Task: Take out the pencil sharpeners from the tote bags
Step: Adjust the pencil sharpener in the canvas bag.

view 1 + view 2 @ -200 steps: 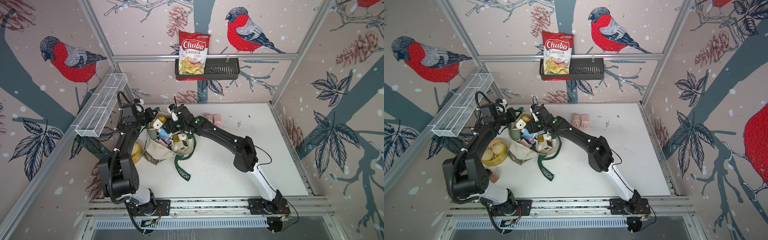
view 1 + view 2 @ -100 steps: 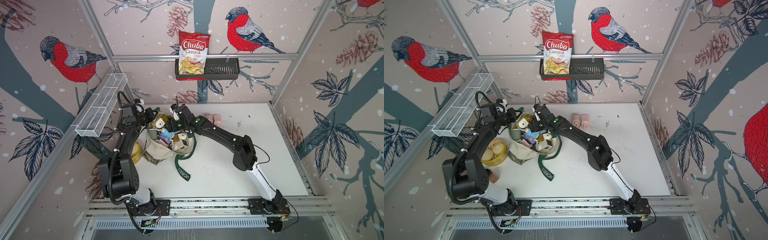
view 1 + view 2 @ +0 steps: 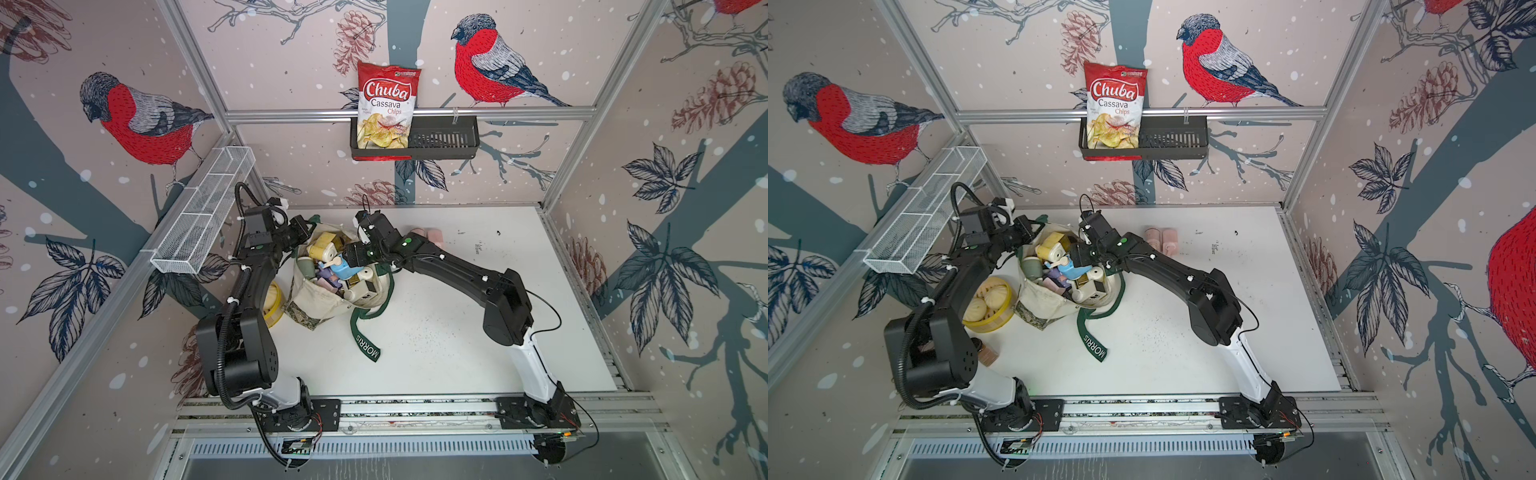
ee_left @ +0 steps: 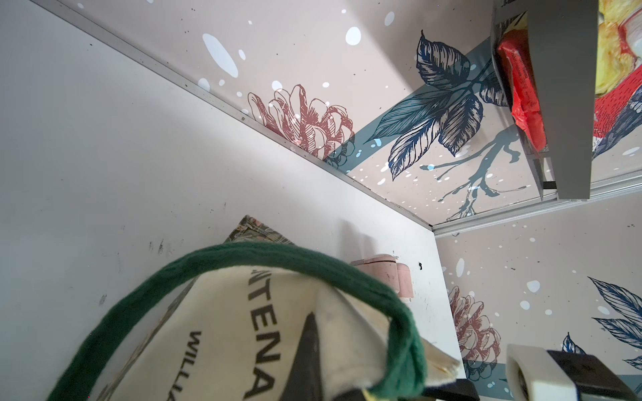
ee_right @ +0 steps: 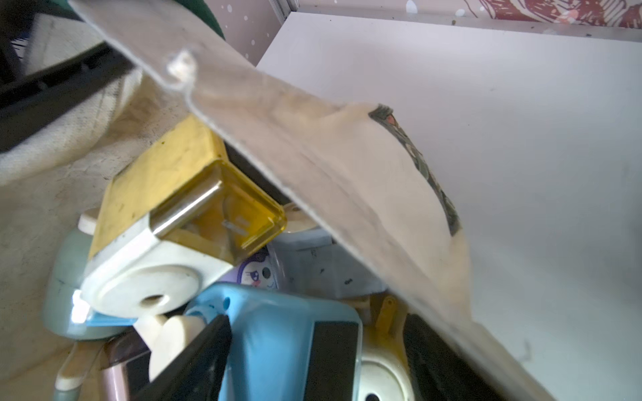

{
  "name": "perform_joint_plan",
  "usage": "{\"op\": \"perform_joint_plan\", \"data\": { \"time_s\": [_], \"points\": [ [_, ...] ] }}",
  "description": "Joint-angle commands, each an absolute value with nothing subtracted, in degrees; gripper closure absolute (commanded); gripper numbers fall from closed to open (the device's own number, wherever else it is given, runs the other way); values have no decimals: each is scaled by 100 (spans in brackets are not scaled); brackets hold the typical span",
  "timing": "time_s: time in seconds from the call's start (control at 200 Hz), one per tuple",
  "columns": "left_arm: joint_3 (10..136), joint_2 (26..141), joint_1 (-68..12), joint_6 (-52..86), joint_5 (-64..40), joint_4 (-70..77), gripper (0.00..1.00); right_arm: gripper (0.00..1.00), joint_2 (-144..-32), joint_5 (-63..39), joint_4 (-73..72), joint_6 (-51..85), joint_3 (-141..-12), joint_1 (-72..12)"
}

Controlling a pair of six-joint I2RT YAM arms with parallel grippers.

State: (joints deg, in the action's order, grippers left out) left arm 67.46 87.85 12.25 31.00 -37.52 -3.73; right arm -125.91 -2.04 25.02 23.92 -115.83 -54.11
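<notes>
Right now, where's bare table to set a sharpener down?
Bare table lies between the tote bag, the right arm and the front rail, and beyond that arm to the right wall. Crowded: the back-left corner, with bag and yellow bowl.

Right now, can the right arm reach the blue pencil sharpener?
Probably yes: the right tool straddles the blue pencil sharpener, which lies on top, and the left tool holds the tote bag open.
</notes>
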Motion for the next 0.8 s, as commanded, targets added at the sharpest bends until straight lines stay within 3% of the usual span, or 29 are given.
{"op": "perform_joint_plan", "data": {
  "time_s": [0.0,0.435,0.64,0.796],
  "points": [
    [6820,8714,1246,3095,-3966,310,100,17,-12341,272,2768,2212,-11276,-5334],
    [6822,8684,1247,3085,-3955,294,100,16,-11718,-491,2513,953,-10810,-5326],
    [6837,8685,1248,3067,-3947,278,100,16,-11499,321,2906,1530,-10857,-5512],
    [6831,8677,1248,3062,-3934,270,100,15,-10876,803,2006,2174,-9647,-5829]
  ]
}}
